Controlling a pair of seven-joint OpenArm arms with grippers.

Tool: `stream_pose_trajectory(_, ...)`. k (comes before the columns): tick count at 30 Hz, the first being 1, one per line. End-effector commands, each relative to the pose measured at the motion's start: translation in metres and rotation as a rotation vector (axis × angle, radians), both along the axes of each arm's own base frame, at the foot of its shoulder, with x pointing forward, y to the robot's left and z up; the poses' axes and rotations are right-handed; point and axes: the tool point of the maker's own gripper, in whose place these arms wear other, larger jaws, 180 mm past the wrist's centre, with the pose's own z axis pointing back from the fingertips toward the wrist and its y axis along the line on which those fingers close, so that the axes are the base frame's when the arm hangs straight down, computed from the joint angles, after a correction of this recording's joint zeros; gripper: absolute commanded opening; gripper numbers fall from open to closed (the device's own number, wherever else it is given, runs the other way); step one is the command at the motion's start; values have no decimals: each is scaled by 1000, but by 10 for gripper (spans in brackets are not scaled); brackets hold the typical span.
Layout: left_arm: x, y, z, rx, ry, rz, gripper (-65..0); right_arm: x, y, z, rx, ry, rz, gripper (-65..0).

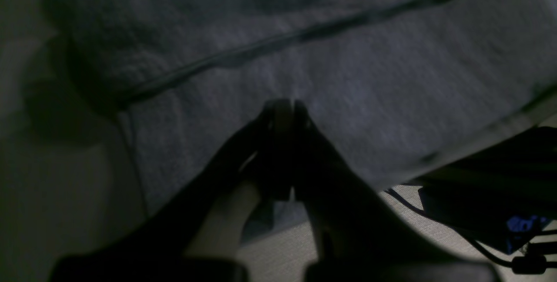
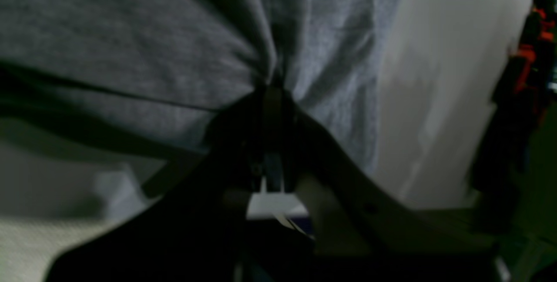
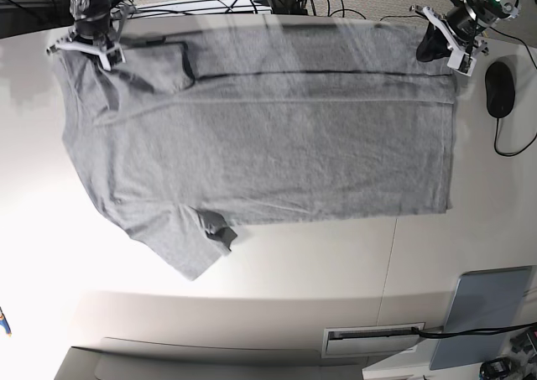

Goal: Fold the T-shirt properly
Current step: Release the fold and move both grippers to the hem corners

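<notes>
My jaws are pressed together at the shirt's arm-side edge, mostly spread, most folding seemingly left.

The setting is consistent with a robotics lab or workshop. Indicators: robot arms at a white tabletop, loose black cables, a computer mouse, and a grey chair at the tabletop's edge.

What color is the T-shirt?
The T-shirt is grey. You can see it best in the base view.
</notes>
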Motion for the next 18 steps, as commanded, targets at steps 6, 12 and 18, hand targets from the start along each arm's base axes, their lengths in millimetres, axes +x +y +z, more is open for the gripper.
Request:
stream_pose_trajectory(6,-3,3,4,47,15,-36,-650,-10,0,20,-52,-23,16,-650)
stream_pose_trajectory(12,23,-14,40,66,-101,-116,-650,38,15,93,-119,-333,53,-650)
stream_pose_trajectory(18,66,-2,84,144,-244,-54,-489,77,24,148,-204,-539,119,-650)
